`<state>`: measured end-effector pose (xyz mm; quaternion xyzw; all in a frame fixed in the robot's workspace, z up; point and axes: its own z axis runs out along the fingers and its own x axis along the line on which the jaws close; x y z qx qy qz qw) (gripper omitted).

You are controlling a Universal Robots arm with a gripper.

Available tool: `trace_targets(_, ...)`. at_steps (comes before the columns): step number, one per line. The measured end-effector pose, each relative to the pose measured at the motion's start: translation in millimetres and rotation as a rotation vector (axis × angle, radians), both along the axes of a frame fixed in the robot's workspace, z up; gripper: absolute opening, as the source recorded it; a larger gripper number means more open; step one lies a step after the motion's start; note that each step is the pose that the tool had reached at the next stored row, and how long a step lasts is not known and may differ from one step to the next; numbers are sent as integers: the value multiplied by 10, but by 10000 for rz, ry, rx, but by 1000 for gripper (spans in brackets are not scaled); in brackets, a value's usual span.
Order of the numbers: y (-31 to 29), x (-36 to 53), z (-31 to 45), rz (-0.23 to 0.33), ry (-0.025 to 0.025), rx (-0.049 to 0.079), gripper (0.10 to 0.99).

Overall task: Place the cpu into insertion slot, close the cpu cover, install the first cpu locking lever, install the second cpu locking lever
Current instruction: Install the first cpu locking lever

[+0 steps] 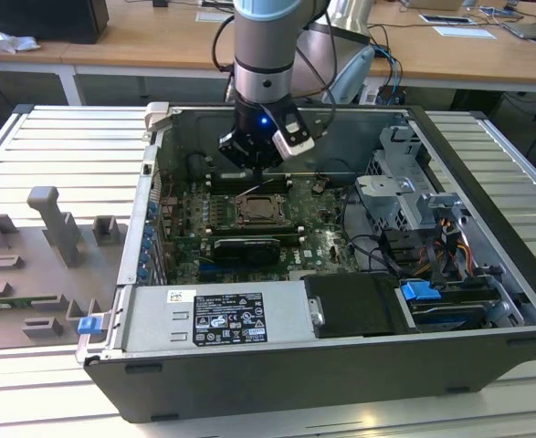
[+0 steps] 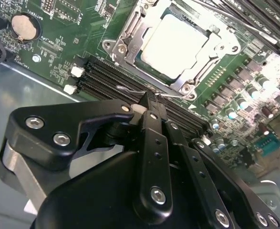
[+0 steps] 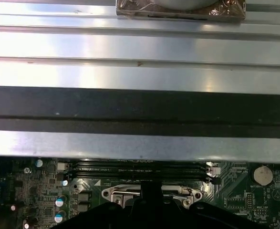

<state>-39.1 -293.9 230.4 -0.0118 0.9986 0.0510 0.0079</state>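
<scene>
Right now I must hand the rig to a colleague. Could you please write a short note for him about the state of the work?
Gripper: black, fingers together on a thin wire lever beside the socket; the exterior view shows it low inside the open computer case.
CPU: the flat square pale silver chip already lies in the square metal-rimmed socket on the green circuit board.
Cover: the thin silver frame plate lies down around the chip.
Done: chip placed, cover closed.
Left: the locking levers. Whether either is fully latched cannot be judged.
</scene>
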Motion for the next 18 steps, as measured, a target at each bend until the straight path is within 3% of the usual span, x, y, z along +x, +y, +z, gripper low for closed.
trace_targets(18,48,124,-79,1,1,0,106)
